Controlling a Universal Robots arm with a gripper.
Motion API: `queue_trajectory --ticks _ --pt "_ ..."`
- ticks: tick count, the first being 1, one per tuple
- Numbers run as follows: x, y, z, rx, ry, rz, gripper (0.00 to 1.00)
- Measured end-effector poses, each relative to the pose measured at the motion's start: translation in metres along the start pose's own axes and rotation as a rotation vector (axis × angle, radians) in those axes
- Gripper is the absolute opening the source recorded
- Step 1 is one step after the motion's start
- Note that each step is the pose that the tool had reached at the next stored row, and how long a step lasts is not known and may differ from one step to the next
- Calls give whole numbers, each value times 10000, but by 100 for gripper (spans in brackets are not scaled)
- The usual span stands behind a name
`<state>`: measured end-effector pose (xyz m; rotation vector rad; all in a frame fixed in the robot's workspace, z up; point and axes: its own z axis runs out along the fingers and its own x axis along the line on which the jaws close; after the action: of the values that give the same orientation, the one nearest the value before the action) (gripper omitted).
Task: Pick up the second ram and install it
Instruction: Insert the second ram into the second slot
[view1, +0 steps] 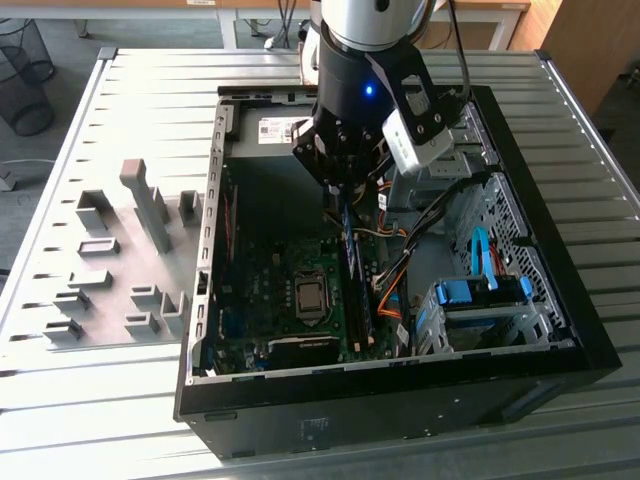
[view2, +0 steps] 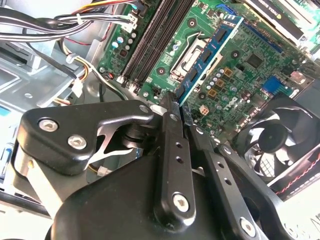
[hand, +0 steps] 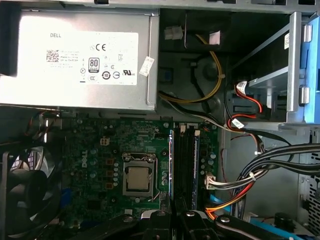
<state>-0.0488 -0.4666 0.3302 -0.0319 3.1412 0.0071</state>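
Note:
My gripper (view2: 181, 109) is shut on the second ram (view2: 209, 54), a thin blue board with dark chips that sticks out from between the fingertips. In the exterior view the gripper (view1: 338, 185) hangs inside the open computer case (view1: 400, 385), and the ram (view1: 351, 262) runs lengthwise along the memory slots (view1: 362, 300). In the first wrist view the ram (hand: 171, 160) shows edge-on at the slot nearest the processor socket (hand: 137, 180), with the gripper (hand: 175, 212) around its near end. Whether it touches a slot I cannot tell.
Grey fixture blocks (view1: 135, 250) stand on the slatted table at the exterior view's left. Inside the case are the power supply (hand: 80, 60), a fan (view2: 280, 142), cable bundles (hand: 260, 172) beside the slots, and a blue drive cage (view1: 480, 300).

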Motion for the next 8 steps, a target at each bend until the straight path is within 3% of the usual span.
queue_trajectory --ticks 8 --pt "0 0 38 0 0 0 14"
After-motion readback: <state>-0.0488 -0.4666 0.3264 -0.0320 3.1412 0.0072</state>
